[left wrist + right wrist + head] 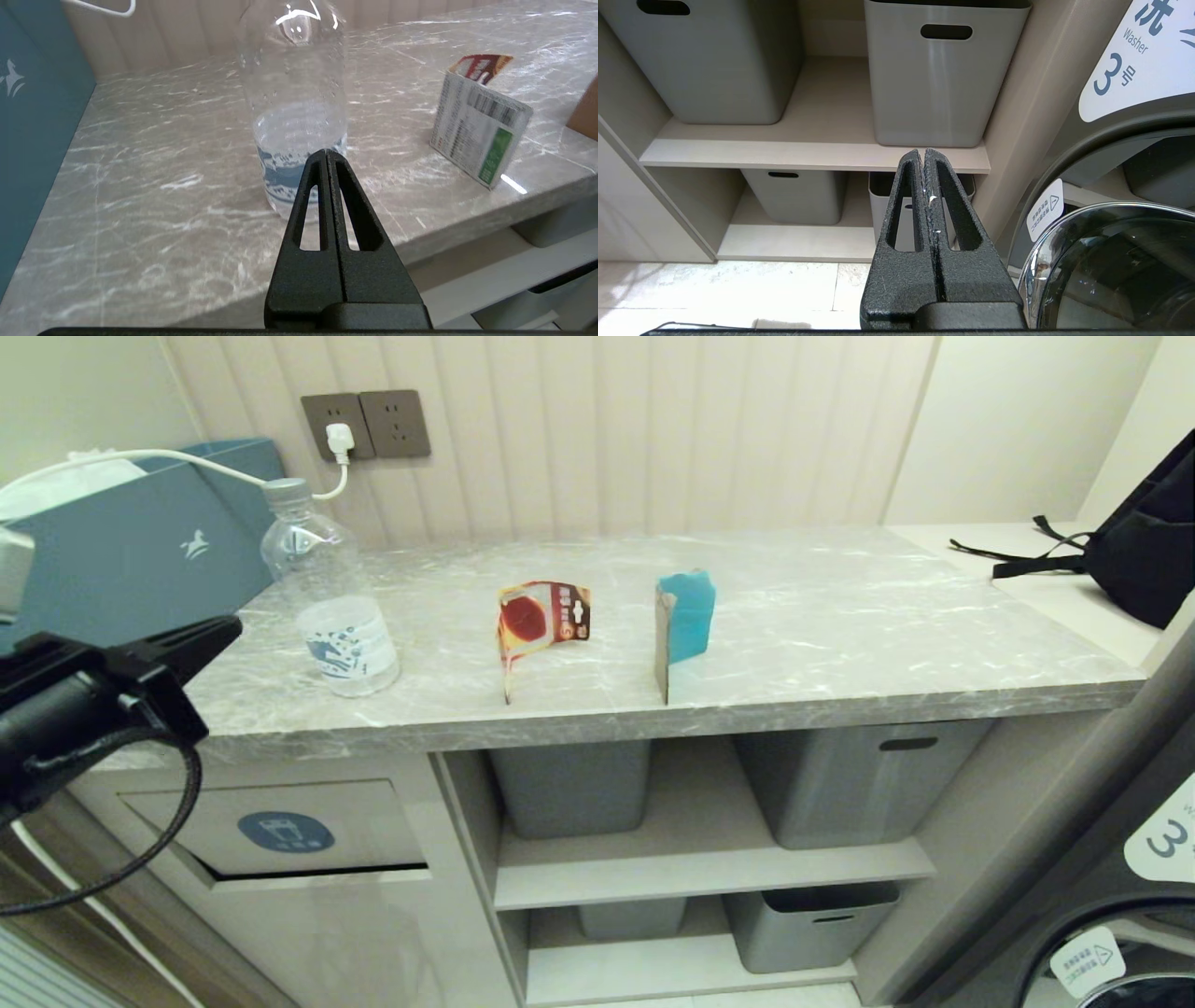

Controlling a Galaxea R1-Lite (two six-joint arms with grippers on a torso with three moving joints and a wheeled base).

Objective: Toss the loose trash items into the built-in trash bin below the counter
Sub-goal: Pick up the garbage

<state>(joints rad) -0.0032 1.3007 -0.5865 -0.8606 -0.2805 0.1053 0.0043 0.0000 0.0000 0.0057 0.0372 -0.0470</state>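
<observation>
Marble-patterned grey tabletop (822, 616) fills the head view, its thick front edge running above open shelving. Near the left end stands a clear plastic water bottle (327, 607), upright, set back a little from the front edge. Toward the middle, a bent red-orange blister card (541, 621) stands on its edge, one end reaching almost to the front edge. Just right of it a folded teal-and-brown cardboard piece (684, 621) also stands upright near that edge. The three are apart from one another, with bare marble between them and a wide bare stretch out to the right end. A large blue-grey box (140, 546) sits at the left end behind the bottle, and a black backpack (1134, 546) lies beyond the right end. Below the left end, the built-in trash bin (280, 831) shows its flap with the round blue sticker; grey storage bins (840, 784) sit on the shelves to its right. The left gripper (219, 633) hangs off the front edge near the left corner, tips pointed toward the bottle.

From the left wrist view, that gripper (326, 154) is pressed fully together and holds nothing, short of the bottle (294, 93), with the card (481, 126) off to one side.

From the right wrist view, the right gripper (924, 153) is likewise closed up and empty, low before the shelves and a washer door (1125, 261).
</observation>
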